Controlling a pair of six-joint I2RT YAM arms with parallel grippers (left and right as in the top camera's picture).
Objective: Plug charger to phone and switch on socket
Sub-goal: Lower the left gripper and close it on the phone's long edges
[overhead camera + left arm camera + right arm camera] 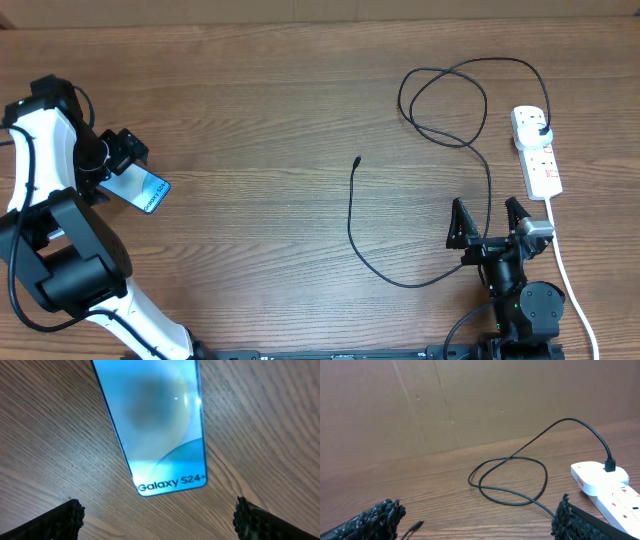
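Right gripper [485,206]: spread wide, gripping nothing, raised at the table's [250,120] near edge.
Charger [350,215]: cable runs between those fingers, loose tip [358,159] lying mid-table, loop beyond.
Left gripper [157,506]: wide too, hovering over the phone [155,425], which is flat on the wood, far left, screen lit.
Socket [540,160]: far right, black plug [541,131] seated in it.

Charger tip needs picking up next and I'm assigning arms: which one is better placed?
Right. The right gripper is open beside the charger, whose tip shows in that wrist view. The left gripper hovers over the phone, farther away.
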